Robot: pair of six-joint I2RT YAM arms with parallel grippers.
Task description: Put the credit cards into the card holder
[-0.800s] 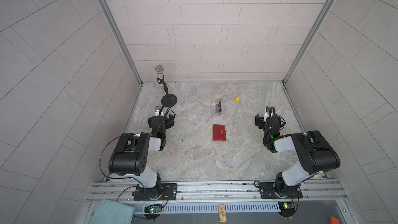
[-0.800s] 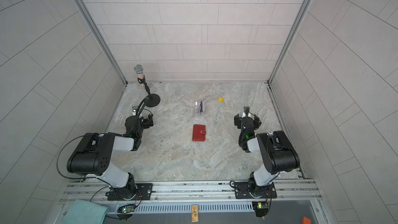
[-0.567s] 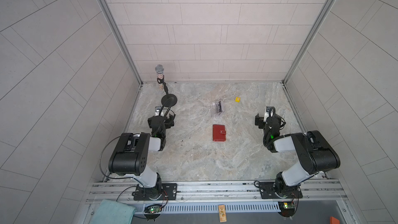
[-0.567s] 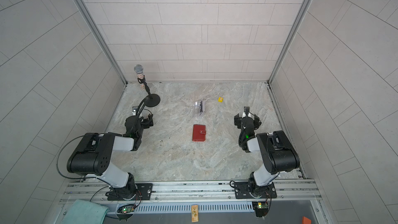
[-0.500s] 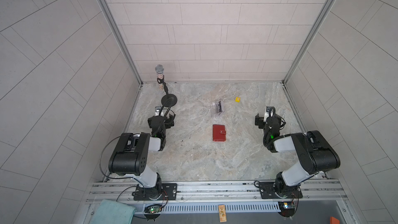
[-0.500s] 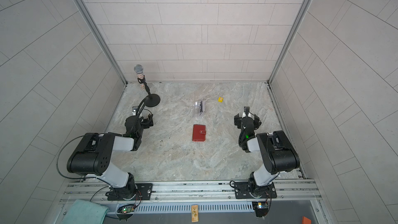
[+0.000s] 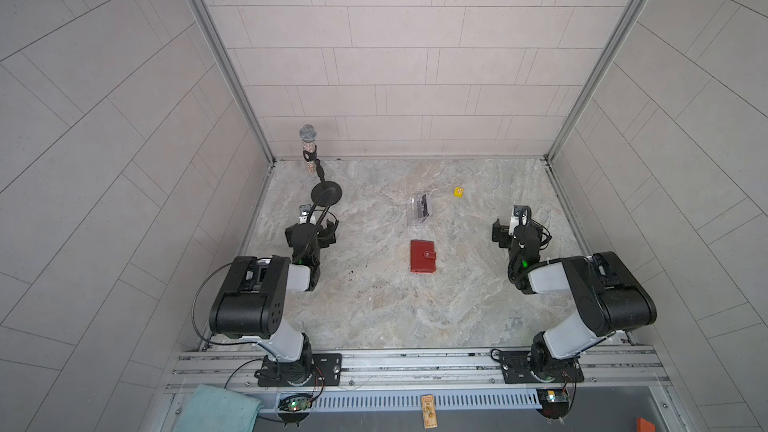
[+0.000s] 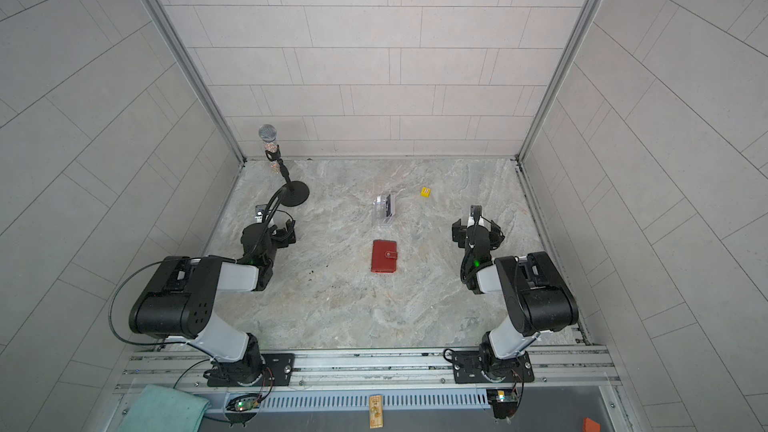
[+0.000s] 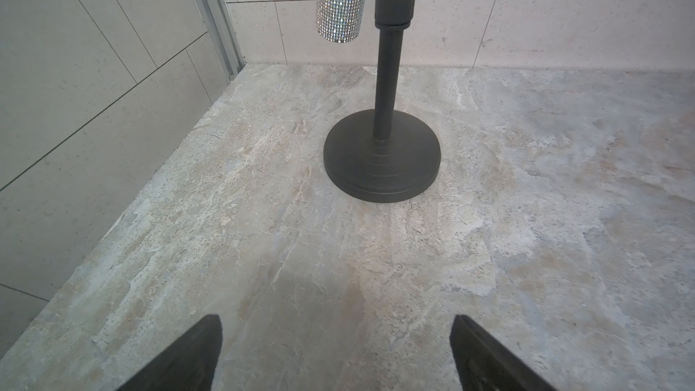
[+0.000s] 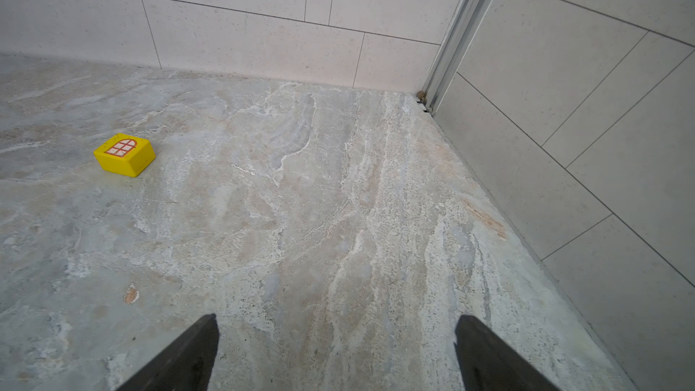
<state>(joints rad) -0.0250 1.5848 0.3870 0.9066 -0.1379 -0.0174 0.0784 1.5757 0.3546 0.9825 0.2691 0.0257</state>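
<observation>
The card holder (image 7: 423, 256) lies shut and flat in the middle of the counter (image 7: 374, 309), its long axis running from the front edge toward the back edge, with the snap tab on the side facing the right arm; the credit cards (image 7: 424, 206) stand on edge in a clear acrylic stand (image 7: 419, 218) just behind it, toward the back edge (only a dark card face can be made out); the left gripper (image 7: 311, 231) and right gripper (image 7: 518, 234) flank the holder, both pointing at the back edge with their jaws spread wide and nothing between them; the holder sits inward of each, and the right looks slightly nearer, so it seems better placed to reach the tab; the holder is red and leather-like, a soft-cornered booklet; the stand is glossy and see-through; the counter has a matt, veined stone look; a black round-based microphone stand (image 9: 381, 156) with a glittery handle rises near the back left corner; a small yellow block (image 10: 124, 154) lies toward the back right
</observation>
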